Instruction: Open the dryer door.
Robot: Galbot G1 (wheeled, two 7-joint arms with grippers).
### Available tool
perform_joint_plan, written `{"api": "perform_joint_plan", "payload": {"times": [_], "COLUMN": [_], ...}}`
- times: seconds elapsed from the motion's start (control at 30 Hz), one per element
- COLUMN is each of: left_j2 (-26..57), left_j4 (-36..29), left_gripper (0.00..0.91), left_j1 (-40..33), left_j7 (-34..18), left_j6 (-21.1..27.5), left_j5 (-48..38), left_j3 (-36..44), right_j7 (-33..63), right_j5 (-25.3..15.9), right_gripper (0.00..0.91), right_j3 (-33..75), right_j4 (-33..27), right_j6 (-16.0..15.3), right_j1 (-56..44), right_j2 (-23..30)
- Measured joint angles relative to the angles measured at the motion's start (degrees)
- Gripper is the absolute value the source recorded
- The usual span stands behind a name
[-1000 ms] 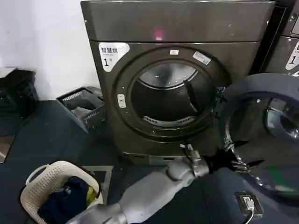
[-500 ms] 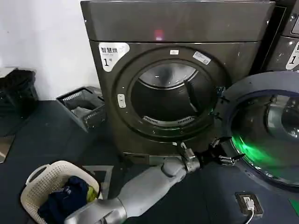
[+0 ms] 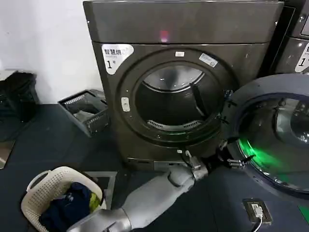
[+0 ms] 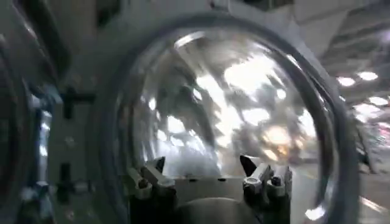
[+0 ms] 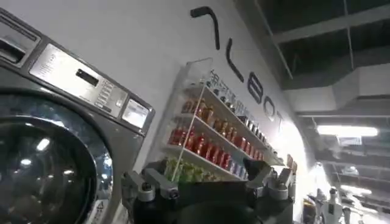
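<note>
Stands against the white wall, a dark front-loading dryer [image 3: 183, 82], round drum mouth fully exposed, a white "1" sticker at its upper left corner. Hangs swung wide open on the dryer's right side, the dryer door [image 3: 270, 133], inner face toward the head camera, grey rim around a domed glass centre with a green glow low on the glass. Fills most of the left wrist view too, that same door's glass bulge [image 4: 225, 103], bright with reflections. Reaches in from the lower left across the floor, the left arm, its left gripper [image 3: 235, 159] at the door's lower inner edge, fingers spread apart, closed on nothing that can be made out. Points away at a neighbouring machine and a shelf of bottles, the right gripper [image 5: 210, 182], jaws apart and empty. Sits on the dark floor at lower left, a white laundry basket [image 3: 36, 186] with dark clothes inside.
</note>
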Motion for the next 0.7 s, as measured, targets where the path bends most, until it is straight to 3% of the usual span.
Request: {"api": "perform_joint_plan", "payload": {"times": [0.3, 0.7], "left_j2": [0.53, 24.21], "left_j4": [-10.05, -28.12], "left_gripper": [0.907, 0.907], "left_j1": [2.17, 6.35], "left_j7": [-3.13, -3.42], "left_j6": [-2.94, -0.63], "left_j5": [-2.58, -8.49], "left_j3": [-0.27, -1.78], "right_j7": [-0.25, -0.31], "right_j5": [0.17, -0.03], "right_gripper": [0.907, 0.907], "right_j3": [0.03, -0.20], "right_j4": [0.16, -0.13], "right_j6": [0.35, 1.00], "right_j1": [-0.04, 1.15], "right_j2": [-0.42, -1.09]}}
